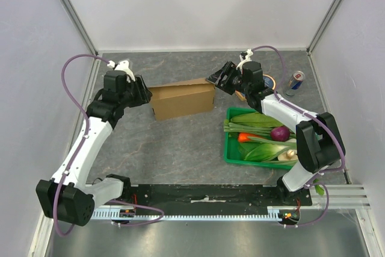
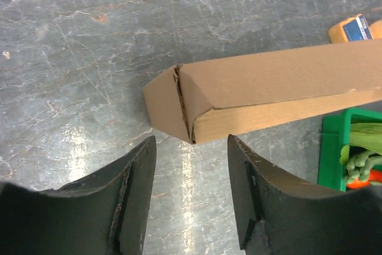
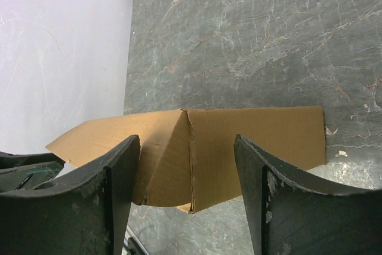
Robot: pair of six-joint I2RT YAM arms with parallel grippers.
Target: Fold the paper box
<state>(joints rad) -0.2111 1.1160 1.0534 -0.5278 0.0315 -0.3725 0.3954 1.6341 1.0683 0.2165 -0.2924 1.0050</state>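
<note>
Likely light and stiff, the box (image 1: 182, 100) lies on the worktop (image 1: 180, 148) between the two arms. Both the left hand (image 1: 143, 91) and right hand (image 1: 218, 79) stand spread, holding nothing. It probably slides easily, so it is best pinched at a thin end flap and braced from the opposite side.

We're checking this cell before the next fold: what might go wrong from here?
1. The paper box lies loose; the open left fingers and right fingers flank its ends without gripping, so a push may slide it instead of folding it.
2. Its left end flap shows a gaping seam and might spring open.
3. The green crate sits close beside the right arm, which might knock it.
</note>
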